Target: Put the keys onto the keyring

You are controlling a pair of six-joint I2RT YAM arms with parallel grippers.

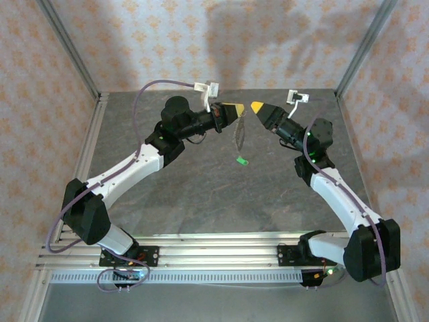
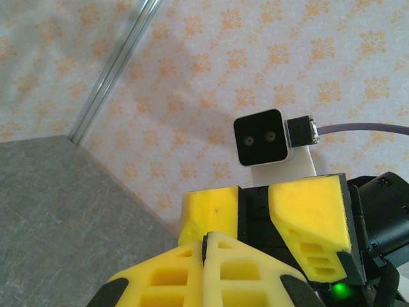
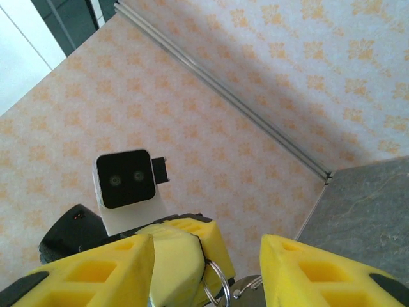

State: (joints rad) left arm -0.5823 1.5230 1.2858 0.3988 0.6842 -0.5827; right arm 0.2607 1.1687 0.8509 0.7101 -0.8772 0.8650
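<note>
My left gripper [image 1: 236,108] is held up over the back of the table, shut on the keyring [image 3: 225,281], a thin metal loop sticking out from between its yellow fingers [image 3: 182,262]. The keyring's chain dangles below it as a short grey jagged strand. A silvery piece [image 3: 245,289] hangs beside the loop. My right gripper [image 1: 255,106] faces the left one tip to tip, a little apart. It is open, and its two fingers [image 3: 96,268] stand either side of the loop without touching it. In the left wrist view my left gripper [image 2: 208,242] shows its tips pressed together.
A small green tag [image 1: 242,159] lies on the grey table [image 1: 201,194] below the hanging chain. Metal frame posts [image 1: 70,54] and patterned walls close in the back and sides. The right wrist camera [image 2: 262,137] faces the left one.
</note>
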